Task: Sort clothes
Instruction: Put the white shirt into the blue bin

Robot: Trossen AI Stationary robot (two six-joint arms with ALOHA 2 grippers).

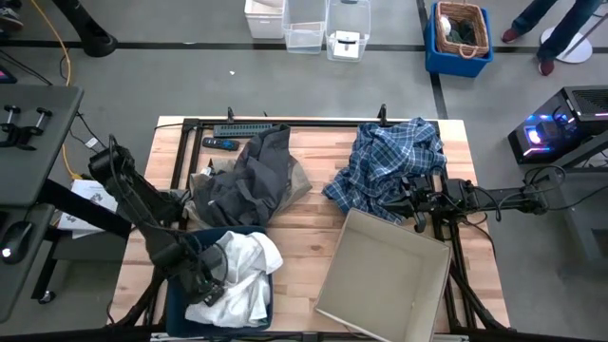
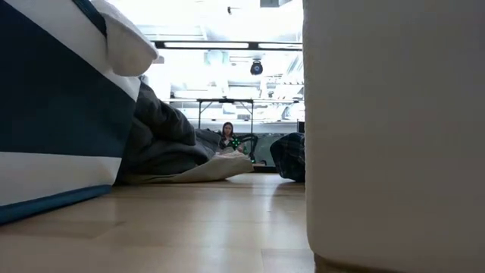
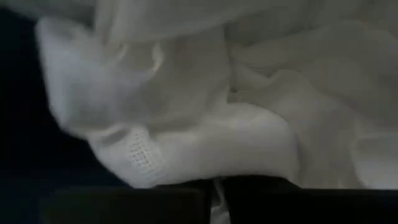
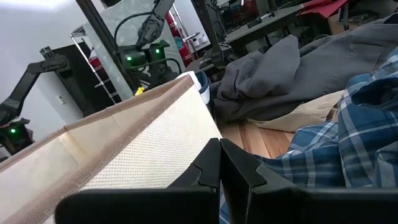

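The wooden table (image 1: 304, 214) carries everything, and the biggest thing on it is the tan fabric box (image 1: 380, 275), open-topped and set askew at the near right, where its pale wall fills the right side of the low view and blocks most of what lies behind. Left of it sits the dark blue bin (image 1: 177, 296), with the white shirt (image 1: 242, 275) heaped inside and spilling over its rim. Behind the bin, the dark grey garment (image 1: 249, 179) lies in a rumpled mound on top of the tan garment (image 1: 297, 177), whose edge shows beneath it. On the far right the blue-and-white plaid shirt (image 1: 388, 163) is bunched just behind the box. The left gripper (image 1: 211, 281) is down in the bin, pressed into the white shirt; its fingers (image 3: 261, 202) look pressed together with only a sliver of white cloth between them. The right gripper (image 1: 410, 195) rests low at the plaid shirt's near edge, fingers (image 4: 208, 171) closed tip to tip with no cloth seen between them. A dark tool (image 1: 220, 144) lies near the far edge.
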